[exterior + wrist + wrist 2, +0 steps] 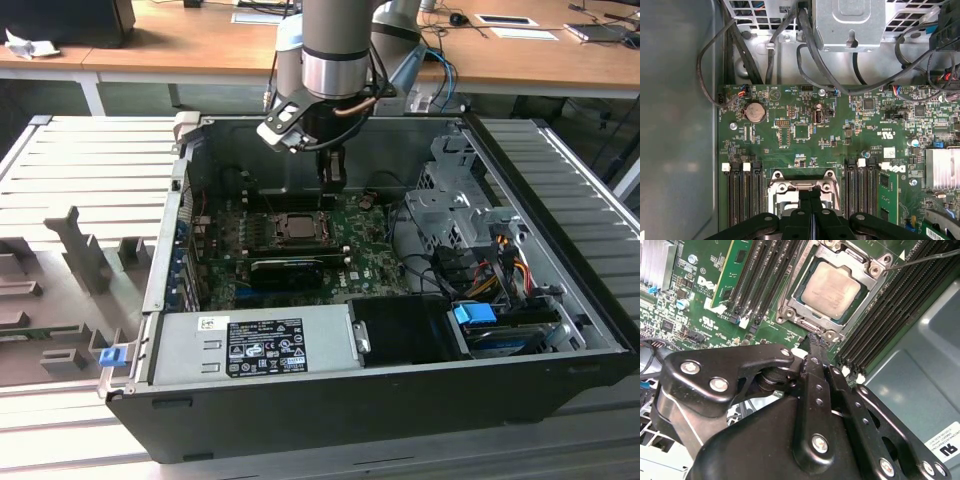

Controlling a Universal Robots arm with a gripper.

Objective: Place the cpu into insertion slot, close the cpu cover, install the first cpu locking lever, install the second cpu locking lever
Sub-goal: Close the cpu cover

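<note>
**Item: cpu seated in slot, gripper closed beside it**

Exterior view. Open computer case (pixel 585 300) with a green board (pixel 375 250) on its floor. The gripper (pixel 333 185) hangs over the board, pointing down. The cpu (pixel 297 227) is at about 7 o'clock from the gripper, lying in the insertion slot (pixel 272 230). A grey power-supply box (pixel 250 345) is at about 6 o'clock from the slot.

Second wrist view. The gripper (pixel 815 340) has its fingers pressed together with nothing between them, tips just beside the socket's edge. The cpu (pixel 831 290) lies flat, pale face up. The cpu cover (pixel 866 300) lies down around it. A thin metal lever (pixel 925 259) stands off one corner.

First wrist view. The gripper (pixel 810 200) is narrow, over the socket frame. Memory slots (pixel 742 195) flank it, and a coin battery (pixel 755 112) sits farther off.
</note>
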